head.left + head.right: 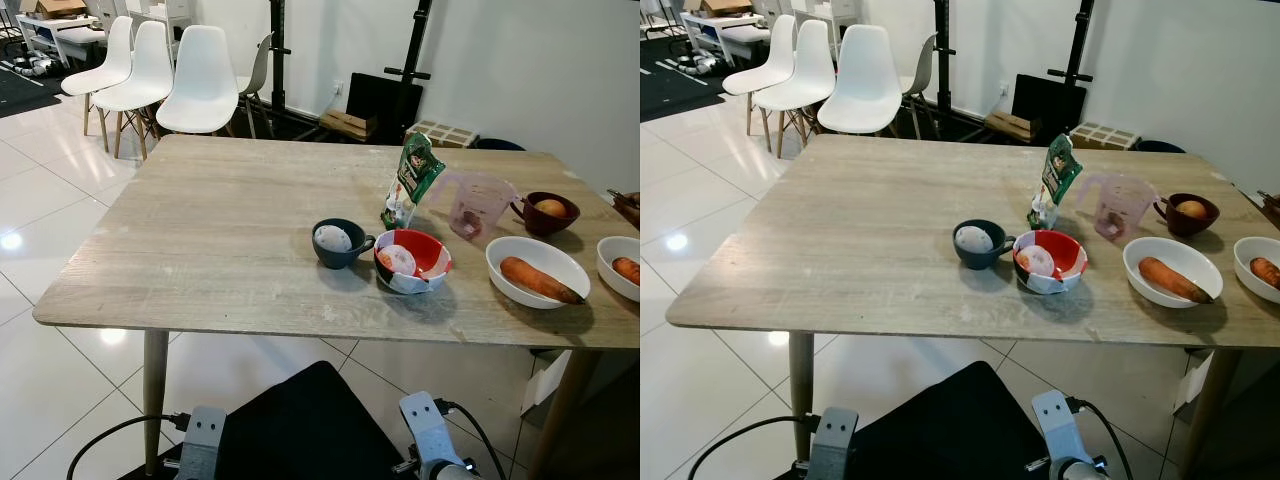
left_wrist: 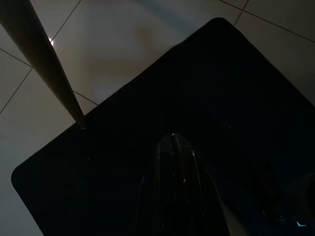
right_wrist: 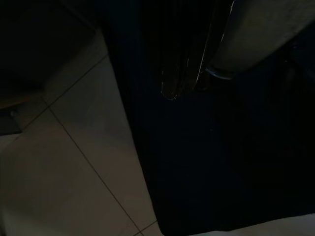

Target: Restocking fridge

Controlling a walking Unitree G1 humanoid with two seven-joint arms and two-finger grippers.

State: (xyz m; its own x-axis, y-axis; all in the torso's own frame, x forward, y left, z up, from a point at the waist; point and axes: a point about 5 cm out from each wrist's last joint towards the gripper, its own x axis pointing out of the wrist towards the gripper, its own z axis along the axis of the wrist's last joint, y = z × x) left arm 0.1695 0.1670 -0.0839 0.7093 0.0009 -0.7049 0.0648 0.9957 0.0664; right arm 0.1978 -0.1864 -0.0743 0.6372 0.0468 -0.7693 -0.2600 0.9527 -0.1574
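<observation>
On the wooden table [image 1: 220, 240] we count two white dishes [image 1: 537, 272] [image 1: 619, 265] with carrots [image 1: 538, 280] [image 1: 626, 269], three bowls or cups [image 1: 338, 243] [image 1: 411, 260] [image 1: 546, 213], one green pouch [image 1: 410, 181], one pink measuring jug [image 1: 473, 205]. Behind: three white chairs [image 1: 203, 82] [image 1: 143, 68] [image 1: 102, 62].

Head views are bright, evenly lit and sharp; lamp glare spots the floor tiles [image 1: 12, 241] at nine o'clock, and bowls cast soft shadows on the table [image 1: 220, 240]. Both wrist views are very dark, murky.
</observation>
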